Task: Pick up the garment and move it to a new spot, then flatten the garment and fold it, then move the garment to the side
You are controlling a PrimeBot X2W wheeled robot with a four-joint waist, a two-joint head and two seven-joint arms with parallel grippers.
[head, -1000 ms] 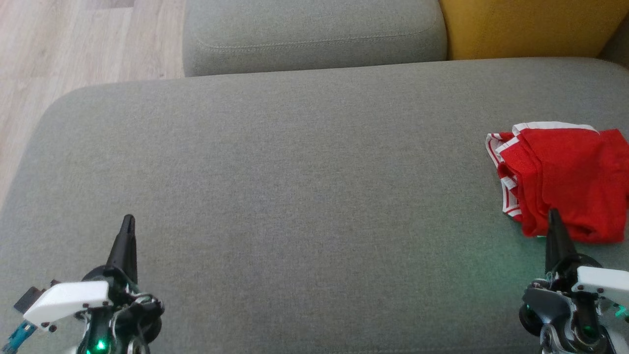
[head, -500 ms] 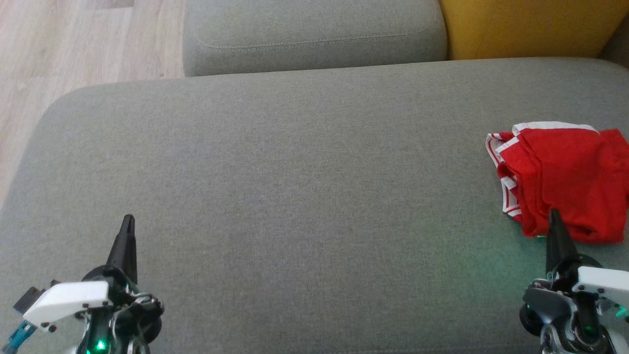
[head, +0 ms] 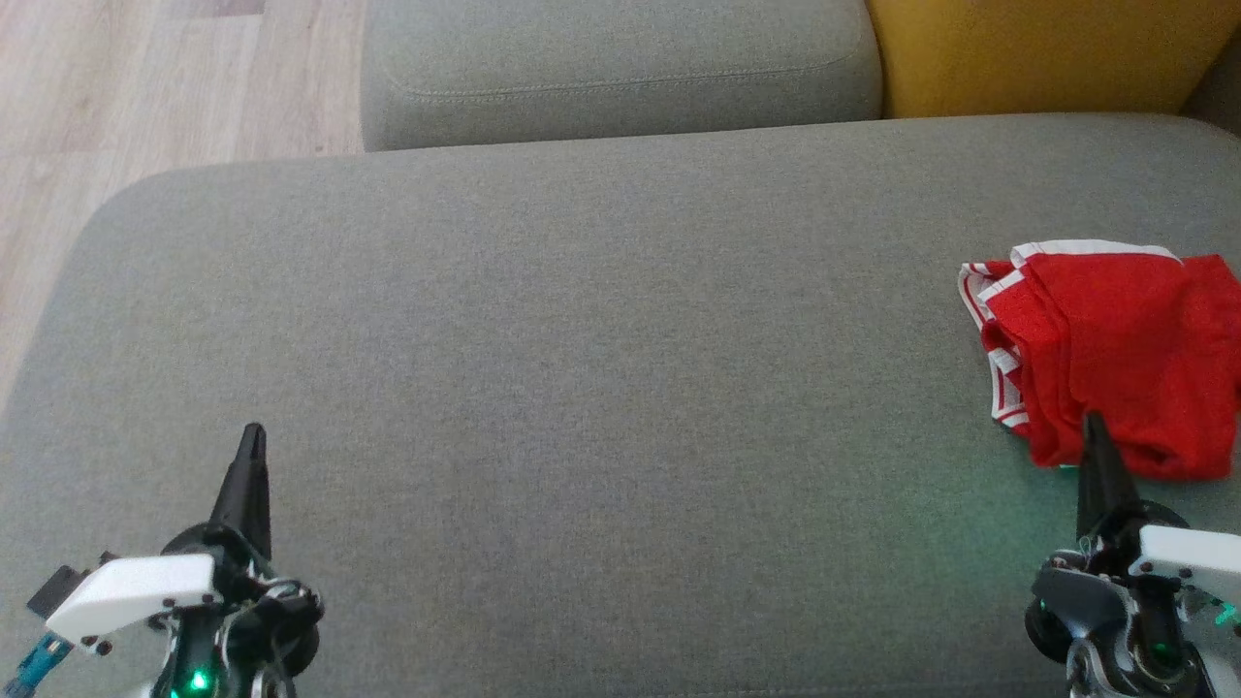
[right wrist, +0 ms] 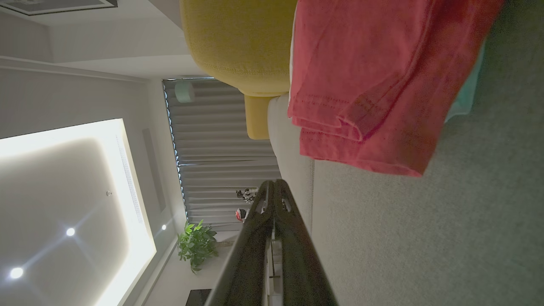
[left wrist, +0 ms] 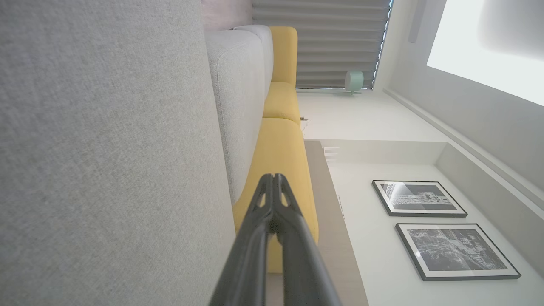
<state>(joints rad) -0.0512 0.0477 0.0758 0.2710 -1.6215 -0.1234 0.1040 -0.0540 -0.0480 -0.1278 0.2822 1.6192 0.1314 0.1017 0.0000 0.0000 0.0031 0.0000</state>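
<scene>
Starting at the left: my left tool (head: 254,433) sits over the grey sofa seat (head: 582,320), fingers pressed together, holding nothing, well apart from the task's thing. Far right, the red garment (head: 1115,349) lies folded on the seat, partly cut off by the head view's edge. My right tool (head: 1094,422), also pressed together and empty, points at its near hem. Risks: going in unspread just shoves the cloth. Pinching only one layer lets the stack drag or slip.

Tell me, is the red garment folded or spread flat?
Folded, roughly: the red garment lies doubled in layers on the grey sofa seat, hems stacked.
</scene>
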